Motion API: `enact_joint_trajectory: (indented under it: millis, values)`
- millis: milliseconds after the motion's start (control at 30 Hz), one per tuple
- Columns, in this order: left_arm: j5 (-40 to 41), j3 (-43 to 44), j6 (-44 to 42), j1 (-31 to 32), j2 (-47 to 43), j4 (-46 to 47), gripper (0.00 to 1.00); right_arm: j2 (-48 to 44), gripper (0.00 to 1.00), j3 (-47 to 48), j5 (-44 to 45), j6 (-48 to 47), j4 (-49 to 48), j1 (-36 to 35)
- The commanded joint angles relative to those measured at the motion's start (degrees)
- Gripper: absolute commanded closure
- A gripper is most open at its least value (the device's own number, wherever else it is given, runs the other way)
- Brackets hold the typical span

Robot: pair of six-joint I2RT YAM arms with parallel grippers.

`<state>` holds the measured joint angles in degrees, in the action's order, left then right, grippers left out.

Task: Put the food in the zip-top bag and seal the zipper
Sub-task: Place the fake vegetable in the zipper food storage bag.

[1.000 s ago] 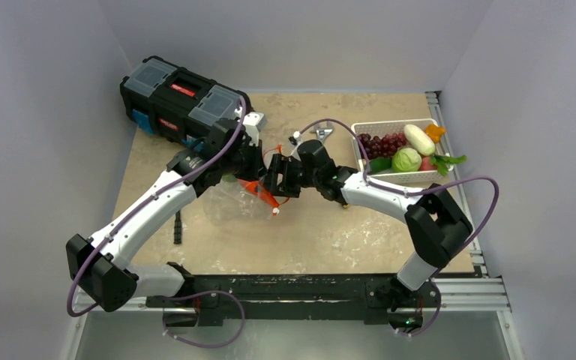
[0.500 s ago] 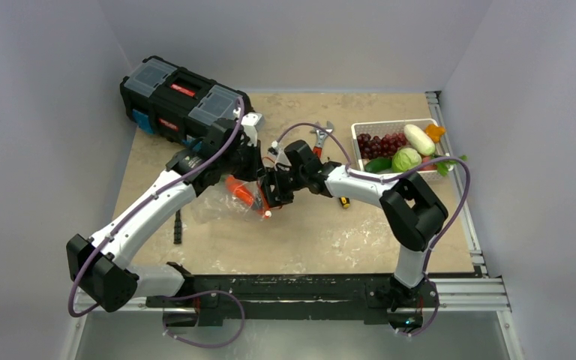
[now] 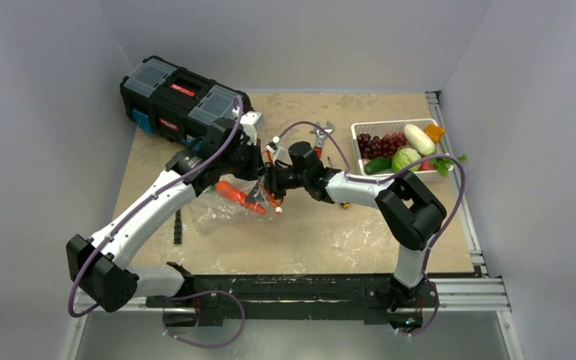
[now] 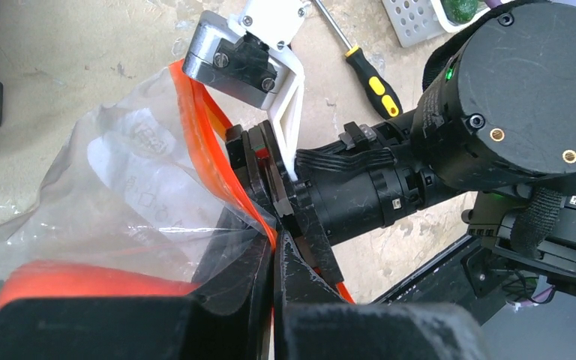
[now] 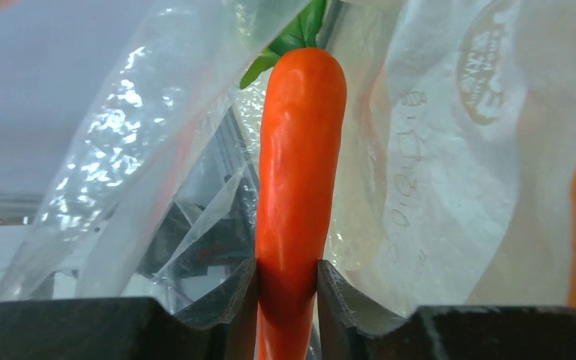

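Note:
The clear zip-top bag lies left of centre, its mouth held up. My left gripper is shut on the red-orange zipper strip at the mouth edge, pinched at its fingertips. My right gripper is shut on the orange carrot and holds it leaf-end first inside the bag's mouth; crinkly plastic surrounds it. In the top view the carrot shows through the bag. Grapes, radish and cabbage sit in the white basket.
A black toolbox stands at the back left. A red-handled wrench lies behind the right arm. A yellow-black screwdriver lies under the right forearm. A small black bar lies left of the bag.
My right gripper has moved left and closed on the carrot inside the bag. My left gripper has stayed clamped on the zipper edge.

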<state>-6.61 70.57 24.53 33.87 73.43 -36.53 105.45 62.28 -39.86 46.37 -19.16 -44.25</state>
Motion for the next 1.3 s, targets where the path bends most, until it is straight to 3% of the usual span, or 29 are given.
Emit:
enact_joint_trajectory:
  millis: [0,167,300,400,467,533,633,733,967,1133,1267]
  values:
    - [-0.8,-0.1,0.6,0.0,-0.4,3.0,1.00,-0.2,0.82,0.0,-3.0,1.6,-6.0,-0.7]
    - [-0.2,-0.2,0.8,0.0,-0.6,2.9,1.00,-1.6,1.00,-1.6,-1.7,4.2,-7.8,-0.8]
    - [0.5,-1.1,1.7,0.0,-1.4,3.9,1.00,-8.8,1.00,-11.6,13.5,15.7,-17.9,-1.3]
    - [-0.6,-2.1,2.6,0.0,-2.1,5.2,1.00,-11.4,1.00,-12.7,22.9,17.5,-19.6,-3.3]
    - [-2.5,-2.8,2.9,0.0,-2.5,6.6,1.00,-9.8,1.00,-8.4,20.4,15.0,-17.5,-4.9]
    - [-1.5,-3.2,2.9,0.1,-3.2,6.7,1.00,-7.4,0.91,-2.5,15.4,10.4,-7.2,-5.1]
    - [-1.9,-3.5,2.8,0.0,-4.3,7.5,1.00,-10.5,0.62,-1.4,15.3,2.0,6.4,-4.7]
    - [-2.0,-3.5,3.0,0.0,-4.8,7.5,1.00,-13.8,0.47,-1.5,15.0,-3.2,16.8,-3.6]
    - [-1.3,-3.5,3.3,-0.1,-4.4,7.0,1.00,-21.0,0.40,4.1,21.9,-13.7,38.9,-2.3]
    - [-1.0,-3.3,3.4,-0.1,-4.1,6.9,1.00,-26.0,0.35,6.9,28.2,-14.8,47.0,-0.2]
    - [-1.4,-3.3,3.4,0.0,-3.8,6.9,1.00,-29.5,0.35,6.6,29.6,-12.7,46.9,1.5]
